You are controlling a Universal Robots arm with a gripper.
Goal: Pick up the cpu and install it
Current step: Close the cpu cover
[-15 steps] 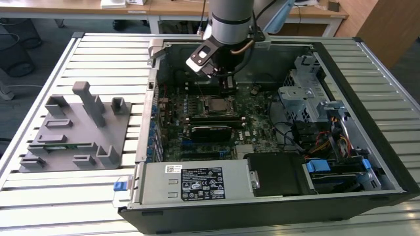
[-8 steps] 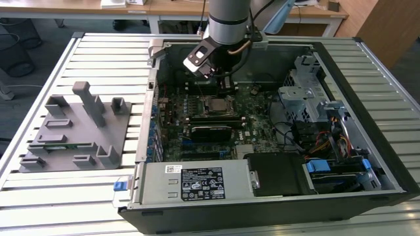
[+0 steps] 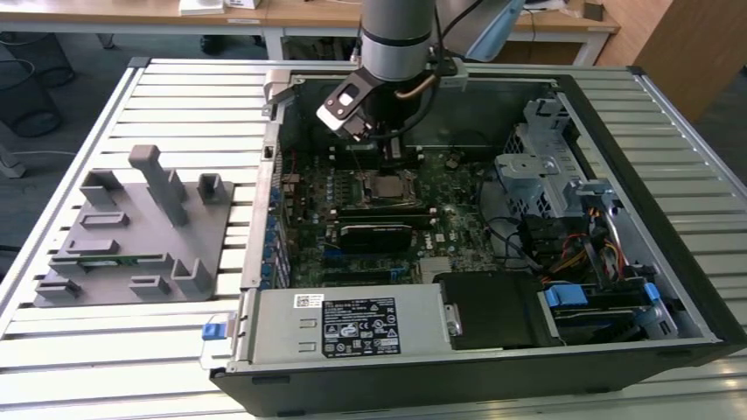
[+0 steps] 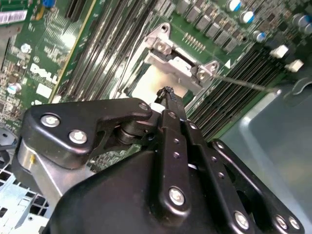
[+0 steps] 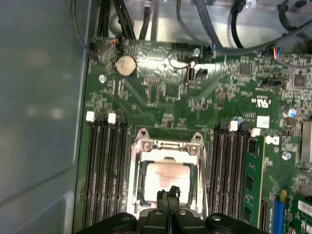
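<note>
Your gripper [image 5: 169, 196] has its two black fingers pressed together with no gap between them, and nothing is pinched between the tips. In both wrist views the joined tips [image 4: 166, 93] hang directly over the cpu [image 5: 165, 179]. You cannot tell from these views whether they touch its surface.

The cpu lies flat inside the socket frame [image 5: 168, 146] on the motherboard [image 5: 161, 92], its pale shiny top facing up. The metal frame surrounds it on all sides. In the second wrist view you can see the cpu's pale face [image 4: 148, 82] just beside the fingertips. There the thin metal lever [image 4: 243, 84] runs out from the socket frame's corner across the memory slots.

In the first wrist view, banks of dark memory slots [image 5: 105, 165] flank the socket on both sides. A green memory stick [image 5: 251, 180] stands in the bank on one side, and a round coin battery [image 5: 126, 65] sits well apart from the socket, near the board's edge.

In the exterior view, your arm [image 3: 397, 35] reaches down into the open computer case [image 3: 688, 219], and the gripper [image 3: 383, 144] sits at twelve o'clock from the socket [image 3: 383, 185], very near it. The power supply [image 3: 338, 324] lies at six o'clock from the socket. The grey fixture block [image 3: 140, 227] rests on the slatted table [image 3: 117, 367] at nine o'clock from the case, on the exterior view's left.
</note>
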